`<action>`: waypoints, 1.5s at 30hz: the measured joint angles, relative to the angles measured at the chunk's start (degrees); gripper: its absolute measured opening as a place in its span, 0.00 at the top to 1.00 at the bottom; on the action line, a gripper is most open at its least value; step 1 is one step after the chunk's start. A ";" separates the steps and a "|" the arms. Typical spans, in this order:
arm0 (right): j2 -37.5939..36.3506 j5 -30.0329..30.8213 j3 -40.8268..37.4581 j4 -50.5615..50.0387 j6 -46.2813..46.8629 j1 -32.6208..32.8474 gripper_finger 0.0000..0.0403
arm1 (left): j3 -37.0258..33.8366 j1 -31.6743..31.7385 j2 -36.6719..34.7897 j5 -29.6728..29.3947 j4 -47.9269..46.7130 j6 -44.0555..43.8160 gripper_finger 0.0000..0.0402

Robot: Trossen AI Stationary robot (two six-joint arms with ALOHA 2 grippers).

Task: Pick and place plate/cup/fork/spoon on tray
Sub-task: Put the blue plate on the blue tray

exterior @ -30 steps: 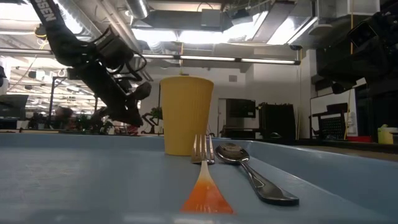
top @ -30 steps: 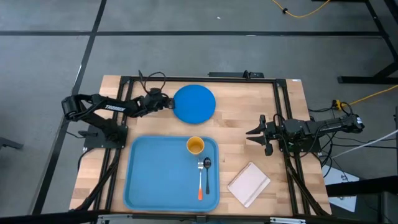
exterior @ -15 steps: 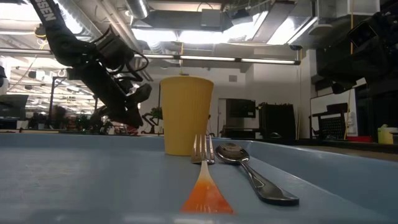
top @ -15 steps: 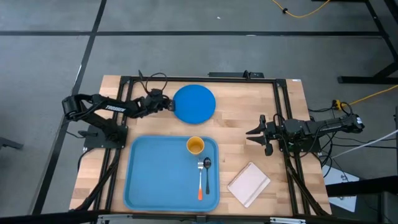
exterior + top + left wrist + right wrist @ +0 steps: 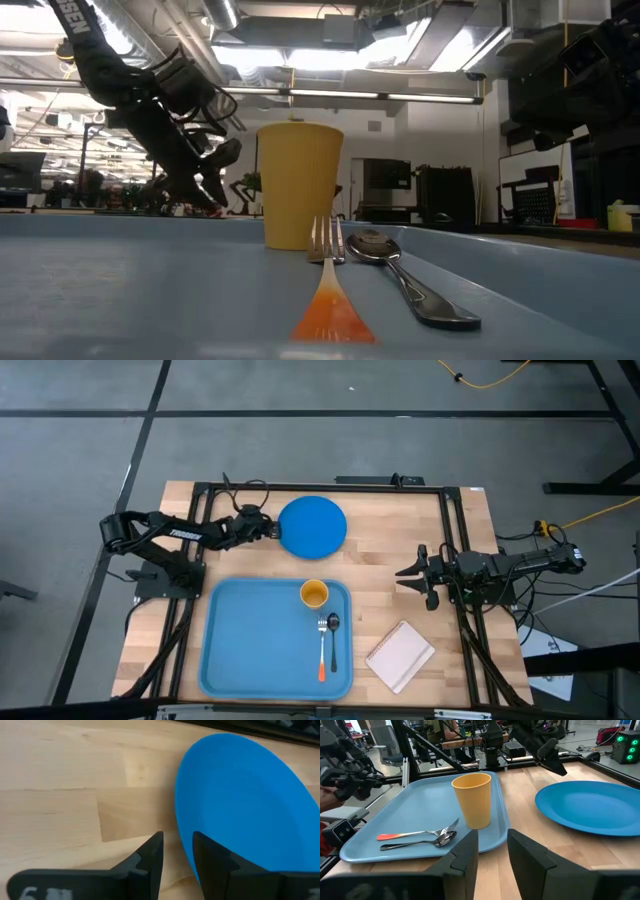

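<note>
The big wooden table (image 5: 380, 560) has a black metal frame (image 5: 300, 488) around it. On its near half lies the large light-blue plastic tray (image 5: 250, 650) with rounded corners and a raised rim. The flat round blue plate (image 5: 313, 525) is not on the tray. It lies on the bare wood at the far side of the table, well apart from the tray's far edge.

The two dark arms come next. The left gripper (image 5: 273, 532) is low at the plate's left edge. In the left wrist view its two fingers (image 5: 150, 855) sit with a narrow gap between them, and the plate's rim lies right at that gap (I cannot tell if the fingers touch the rim). The right gripper (image 5: 405, 573) waits over the right side of the table with its fingers spread apart and nothing in them.

A small white flat pad (image 5: 400, 655) lies on the wood just right of the tray.

The small orange-yellow cup (image 5: 314, 595) stands upright on the tray, near its far right corner, between the plate and the cutlery. Just in front of the cup lie the slim fork with silver tines and an orange handle tip (image 5: 322, 650) and the slim dark spoon (image 5: 333, 643), side by side, spoon on the right.
</note>
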 joint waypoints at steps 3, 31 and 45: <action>0.00 0.00 0.00 -0.01 0.00 -0.02 0.73 | 0.00 -0.33 0.00 0.04 0.18 -0.93 0.76; 0.00 0.00 0.00 -0.01 0.00 -0.02 0.73 | 9.05 -1.75 16.65 5.61 7.95 0.90 0.95; 0.00 0.00 0.00 0.00 0.00 -0.02 0.73 | 8.85 -0.19 14.46 2.40 34.31 16.60 1.00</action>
